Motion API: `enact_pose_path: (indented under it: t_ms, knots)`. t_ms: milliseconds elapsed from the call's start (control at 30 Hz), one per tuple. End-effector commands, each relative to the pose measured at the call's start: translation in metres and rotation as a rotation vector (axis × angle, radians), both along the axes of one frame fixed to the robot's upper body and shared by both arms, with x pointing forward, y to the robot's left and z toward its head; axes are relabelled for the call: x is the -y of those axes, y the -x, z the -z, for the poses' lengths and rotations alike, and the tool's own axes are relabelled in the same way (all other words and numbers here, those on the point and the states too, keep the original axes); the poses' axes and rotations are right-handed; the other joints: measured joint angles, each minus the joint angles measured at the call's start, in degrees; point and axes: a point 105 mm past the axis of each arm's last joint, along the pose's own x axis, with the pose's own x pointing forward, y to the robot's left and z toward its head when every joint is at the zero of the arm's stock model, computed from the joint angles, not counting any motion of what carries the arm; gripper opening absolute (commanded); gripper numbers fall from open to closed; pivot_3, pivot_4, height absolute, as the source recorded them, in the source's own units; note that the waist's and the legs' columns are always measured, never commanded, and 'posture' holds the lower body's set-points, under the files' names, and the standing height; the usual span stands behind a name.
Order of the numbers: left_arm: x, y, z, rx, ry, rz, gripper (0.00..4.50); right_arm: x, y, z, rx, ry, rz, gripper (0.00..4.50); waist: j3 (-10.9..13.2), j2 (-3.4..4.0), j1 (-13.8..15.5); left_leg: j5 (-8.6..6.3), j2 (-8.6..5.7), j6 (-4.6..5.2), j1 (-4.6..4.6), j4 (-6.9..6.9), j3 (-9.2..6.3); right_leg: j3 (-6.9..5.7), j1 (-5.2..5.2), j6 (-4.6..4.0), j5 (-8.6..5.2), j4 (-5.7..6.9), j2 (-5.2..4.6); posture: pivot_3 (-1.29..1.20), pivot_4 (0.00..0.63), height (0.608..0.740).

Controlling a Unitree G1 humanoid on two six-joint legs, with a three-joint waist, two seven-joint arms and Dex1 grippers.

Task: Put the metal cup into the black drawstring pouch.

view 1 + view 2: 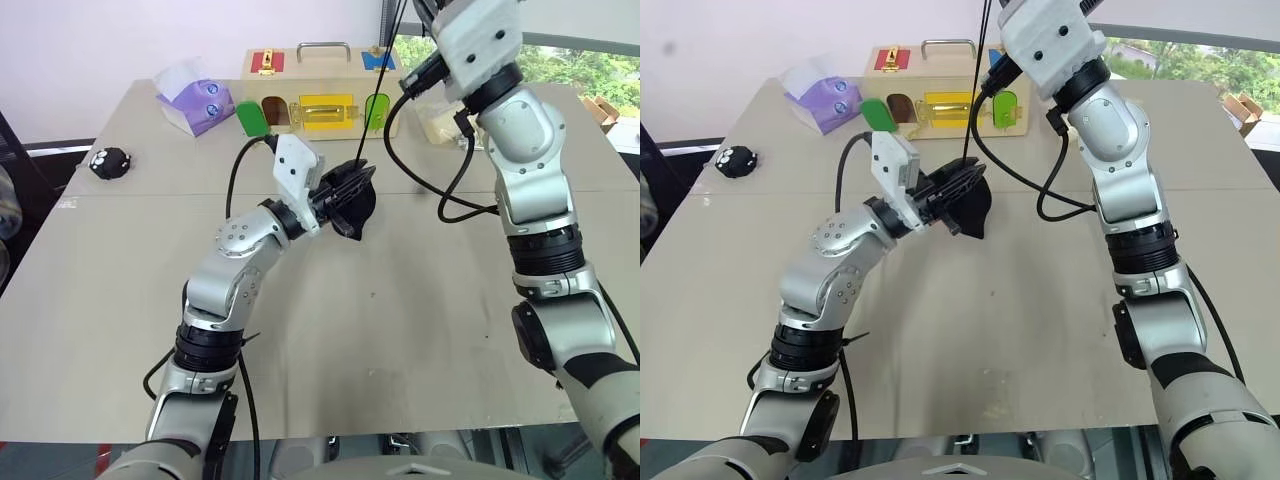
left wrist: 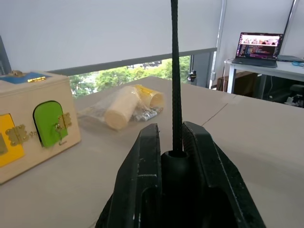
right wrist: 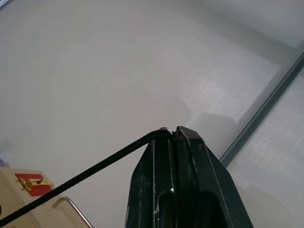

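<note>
My left gripper [image 1: 345, 190] is shut on the gathered neck of the black drawstring pouch [image 1: 357, 207], holding it above the middle of the table [image 1: 400, 330]. In the left wrist view, its fingers [image 2: 147, 156] clamp a round black knob of the pouch, and the cord [image 2: 175, 71] rises straight up from it. That thin black cord [image 1: 378, 95] runs taut up to my right gripper [image 3: 171, 130], which is raised high and shut on the cord's end. The metal cup is hidden from view.
A wooden latch box [image 1: 320, 95] with coloured doors stands at the table's far edge. A purple tissue pack [image 1: 195, 100] lies to its left and a clear bag of parts [image 2: 123, 107] to its right. A small black round toy [image 1: 110, 162] sits far left.
</note>
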Motion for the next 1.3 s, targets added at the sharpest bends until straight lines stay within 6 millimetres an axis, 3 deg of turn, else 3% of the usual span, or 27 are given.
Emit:
enact_pose_path:
  t_ms: [33,100,200,300,400,533,667,833,1100,1300]
  knots:
    - [-0.006,-0.002,0.020,-0.086,0.017,-0.002,0.16,0.008,0.020,-0.020,0.054,-0.063,-0.066,0.00,0.0,0.00,0.0,0.00,0.00,0.00,0.00,0.01,0.00,0.00,0.01,0.00,0.00,0.00,0.00,0.00,0.150,0.740]
    - [-0.006,0.000,0.019,-0.059,0.010,-0.008,1.21,0.001,0.019,-0.009,0.014,-0.017,-0.098,0.00,0.0,0.00,0.0,0.00,0.00,0.00,-0.01,0.01,0.01,0.00,0.01,0.00,0.00,0.00,-0.01,0.00,0.150,0.740]
    - [-0.011,0.001,0.016,-0.039,0.038,-0.052,2.41,-0.005,0.020,0.004,-0.032,0.033,-0.141,0.00,0.0,0.02,0.0,0.00,0.00,0.00,-0.01,0.00,0.00,0.00,0.00,0.00,0.00,0.00,-0.01,0.00,0.150,0.740]
    - [-0.016,0.011,0.007,-0.022,0.101,-0.026,2.41,-0.007,0.019,0.016,-0.100,0.067,-0.175,0.00,0.0,0.01,0.0,0.00,0.00,0.01,-0.01,0.00,-0.01,-0.01,0.00,0.00,0.00,0.00,-0.01,0.00,0.150,0.740]
    - [-0.028,0.030,0.002,-0.074,0.230,0.028,2.41,-0.004,0.013,0.046,-0.235,0.146,-0.195,0.00,0.0,0.00,0.1,0.00,0.01,0.01,0.00,0.02,-0.03,-0.01,0.03,0.00,0.00,0.01,-0.04,0.00,0.150,0.740]
    - [-0.050,0.054,0.039,-0.212,0.158,0.009,2.41,0.012,0.017,0.098,-0.456,0.253,-0.231,0.00,0.0,0.02,0.0,-0.01,0.01,0.02,0.10,-0.02,-0.08,-0.04,0.19,-0.01,0.00,-0.13,-0.07,0.00,0.150,0.740]
    - [-0.075,0.068,0.078,-0.319,0.085,-0.093,2.47,0.025,0.035,0.143,-0.680,0.320,-0.308,1.82,0.1,0.09,0.2,-0.04,0.02,0.05,0.10,-0.02,-0.11,-0.06,0.18,-0.01,0.00,-0.10,-0.07,0.00,0.150,0.740]
    - [-0.086,0.090,0.121,-0.409,-0.016,-0.146,2.47,0.053,0.052,0.205,-0.941,0.377,-0.310,4.02,0.0,0.08,0.6,-0.11,0.02,0.14,0.21,-0.02,-0.15,-0.06,0.24,-0.02,-0.01,-0.05,-0.12,0.00,0.150,0.740]
    - [-0.098,0.098,0.145,-0.382,-0.134,-0.290,2.47,0.119,0.066,0.270,-1.199,0.144,-0.293,4.02,0.0,0.12,1.4,-0.19,0.01,0.27,0.18,0.02,-0.12,-0.06,0.23,-0.04,0.00,-0.10,-0.25,0.00,0.150,0.740]
    - [-0.100,0.100,0.145,-0.375,-0.122,-0.309,2.47,0.139,0.069,0.278,-1.186,0.095,-0.299,4.02,0.0,0.29,1.2,-0.25,0.04,0.37,0.22,-0.02,-0.10,-0.06,0.20,-0.06,-0.01,-0.07,-0.23,0.00,0.150,0.740]
